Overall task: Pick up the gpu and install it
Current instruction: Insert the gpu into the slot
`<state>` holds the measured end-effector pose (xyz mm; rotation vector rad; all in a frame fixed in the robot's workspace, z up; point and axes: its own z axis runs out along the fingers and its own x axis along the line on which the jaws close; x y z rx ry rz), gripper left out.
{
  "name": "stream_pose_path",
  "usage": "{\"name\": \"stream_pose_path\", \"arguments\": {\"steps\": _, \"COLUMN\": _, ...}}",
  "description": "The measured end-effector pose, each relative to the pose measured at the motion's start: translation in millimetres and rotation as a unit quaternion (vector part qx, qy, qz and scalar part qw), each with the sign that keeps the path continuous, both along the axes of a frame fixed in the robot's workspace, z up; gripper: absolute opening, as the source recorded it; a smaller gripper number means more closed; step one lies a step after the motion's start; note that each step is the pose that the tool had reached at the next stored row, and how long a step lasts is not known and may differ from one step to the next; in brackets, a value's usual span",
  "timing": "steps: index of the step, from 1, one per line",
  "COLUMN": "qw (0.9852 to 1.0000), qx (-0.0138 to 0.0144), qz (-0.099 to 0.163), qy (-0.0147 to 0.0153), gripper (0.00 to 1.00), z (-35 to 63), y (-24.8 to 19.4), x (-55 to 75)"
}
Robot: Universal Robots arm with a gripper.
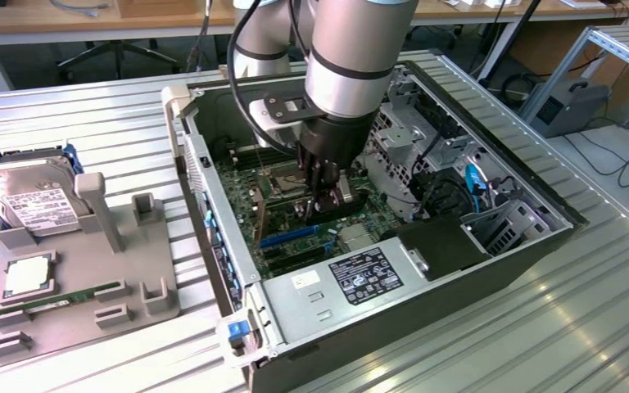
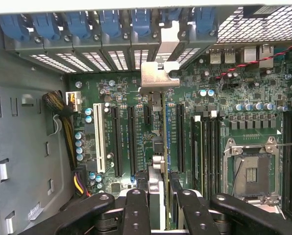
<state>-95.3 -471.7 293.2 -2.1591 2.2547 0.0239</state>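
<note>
The gpu (image 2: pixel 158 78) stands on edge inside the open computer case (image 1: pixel 402 303). Its silver bracket faces the row of rear slot covers but stands clear of them, and its thin edge runs back between my fingers. My gripper (image 2: pixel 159 205) is shut on the card's near end, with black fingers (image 2: pixel 136 205) on either side of it. The card lines up over the motherboard between a black slot and the blue slot (image 2: pixel 169 132). Whether it is pressed fully into a slot I cannot tell. In the exterior view my gripper (image 1: pixel 326 205) reaches down low over the motherboard in the middle of the case.
A grey fixture tray (image 1: pixel 107 246) left of the case holds a hard drive (image 1: pixel 36 205), a square chip (image 1: pixel 29 274) and a green RAM stick (image 1: pixel 63 301). Drive cages and cables (image 1: pixel 468 188) crowd the case's right side. The CPU socket (image 2: pixel 251 171) lies beside the slots.
</note>
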Motion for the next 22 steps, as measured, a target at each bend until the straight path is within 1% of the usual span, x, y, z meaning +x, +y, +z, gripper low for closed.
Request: {"name": "stream_pose_path", "arguments": {"steps": 22, "qw": 1.0, "qx": 0.0, "qz": 0.0, "qy": 0.0, "gripper": 0.27, "z": -5.5, "y": 0.0, "x": -0.3}}
